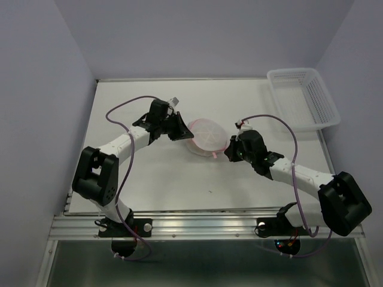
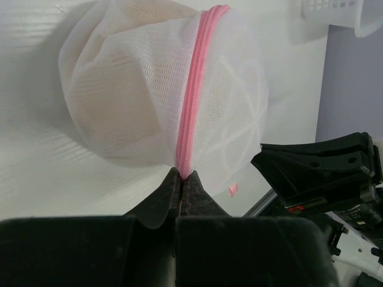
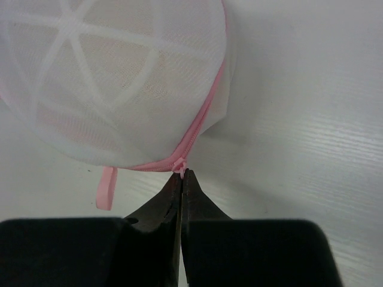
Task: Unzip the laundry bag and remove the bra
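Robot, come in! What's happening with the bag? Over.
Left hand shut on laundry bag rim. Right hand shut on zipper pull. Bag zipped, bra inside. Nothing blocking.

A white lattice basket (image 1: 303,97) sits at the table's (image 1: 149,188) far-right corner, perhaps overhanging.
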Action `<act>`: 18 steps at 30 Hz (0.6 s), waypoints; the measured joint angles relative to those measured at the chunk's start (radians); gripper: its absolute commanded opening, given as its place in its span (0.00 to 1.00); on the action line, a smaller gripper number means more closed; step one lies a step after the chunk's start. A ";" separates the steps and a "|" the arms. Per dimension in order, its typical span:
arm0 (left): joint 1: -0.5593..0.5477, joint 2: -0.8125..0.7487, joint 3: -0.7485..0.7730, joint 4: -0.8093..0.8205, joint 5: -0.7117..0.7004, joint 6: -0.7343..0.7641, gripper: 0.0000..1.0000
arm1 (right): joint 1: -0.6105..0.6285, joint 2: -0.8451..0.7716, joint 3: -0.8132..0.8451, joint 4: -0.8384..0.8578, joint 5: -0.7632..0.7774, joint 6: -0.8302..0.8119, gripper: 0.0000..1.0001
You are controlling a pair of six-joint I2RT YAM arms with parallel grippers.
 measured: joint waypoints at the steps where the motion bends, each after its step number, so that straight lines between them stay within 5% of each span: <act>1: 0.016 0.016 0.015 -0.006 0.031 0.031 0.00 | -0.002 0.000 0.005 -0.008 -0.016 -0.039 0.01; 7: 0.053 0.077 0.156 -0.088 0.096 0.174 0.05 | -0.003 0.000 0.046 -0.041 -0.089 -0.196 0.01; 9: 0.053 0.103 0.212 -0.103 0.111 0.204 0.39 | -0.006 0.000 0.056 -0.049 -0.130 -0.213 0.01; 10: 0.053 0.116 0.237 -0.106 0.117 0.213 0.66 | -0.007 0.001 0.061 -0.050 -0.159 -0.215 0.01; 11: 0.053 0.128 0.256 -0.106 0.116 0.217 0.74 | -0.008 0.003 0.064 -0.052 -0.183 -0.215 0.01; 15: 0.065 0.158 0.277 -0.095 0.116 0.219 0.95 | -0.009 0.014 0.064 -0.051 -0.251 -0.172 0.01; 18: 0.072 0.166 0.266 -0.092 0.115 0.209 0.96 | -0.003 0.021 0.064 -0.047 -0.276 -0.119 0.01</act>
